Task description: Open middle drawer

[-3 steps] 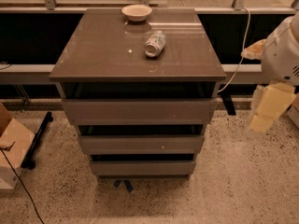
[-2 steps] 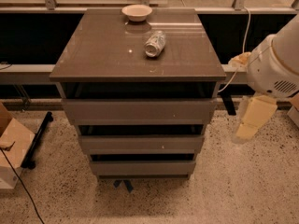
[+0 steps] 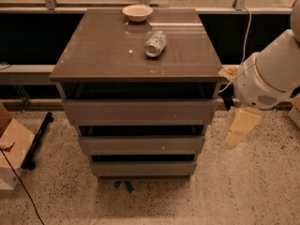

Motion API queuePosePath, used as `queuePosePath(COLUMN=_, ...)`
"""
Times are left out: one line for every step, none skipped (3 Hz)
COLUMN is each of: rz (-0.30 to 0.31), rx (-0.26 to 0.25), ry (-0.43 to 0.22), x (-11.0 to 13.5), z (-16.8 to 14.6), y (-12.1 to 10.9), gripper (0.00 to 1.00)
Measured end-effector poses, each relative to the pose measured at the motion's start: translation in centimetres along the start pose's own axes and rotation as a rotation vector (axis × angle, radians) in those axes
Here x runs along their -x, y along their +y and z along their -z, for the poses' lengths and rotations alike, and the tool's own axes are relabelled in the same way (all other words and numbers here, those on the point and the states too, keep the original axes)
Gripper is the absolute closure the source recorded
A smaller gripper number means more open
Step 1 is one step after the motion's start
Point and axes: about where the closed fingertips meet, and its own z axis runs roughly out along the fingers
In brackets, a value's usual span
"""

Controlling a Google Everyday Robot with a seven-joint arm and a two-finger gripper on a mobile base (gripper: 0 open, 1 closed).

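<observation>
Right of cabinet [image 3: 93,48], end effector [image 3: 240,127] hangs, grip unclear; middle drawer [image 3: 140,145] runs left-right, front facing camera.

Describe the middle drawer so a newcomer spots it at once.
Left of the cream hand stands a glossy taupe-grey cabinet with three stacked fronts. The middle drawer is the second flat handleless front: shorter than the top front, above the lowest front.

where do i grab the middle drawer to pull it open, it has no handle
Hook the top edge of the middle drawer, coming from the front through the dark gap above it: its face is flat and handleless, so that lip looks like the only purchase. The pincer hangs right of the cabinet.
</observation>
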Motion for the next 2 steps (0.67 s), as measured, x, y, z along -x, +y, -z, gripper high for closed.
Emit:
queuePosePath(rz=0.008, rx=0.01, ry=0.054, x=-1.0, z=-5.6, y=0.8, gripper=0.0)
queuePosePath(rz=0.008, rx=0.017, ry=0.062, x=-1.8, z=-10.1, y=1.3, gripper=0.0)
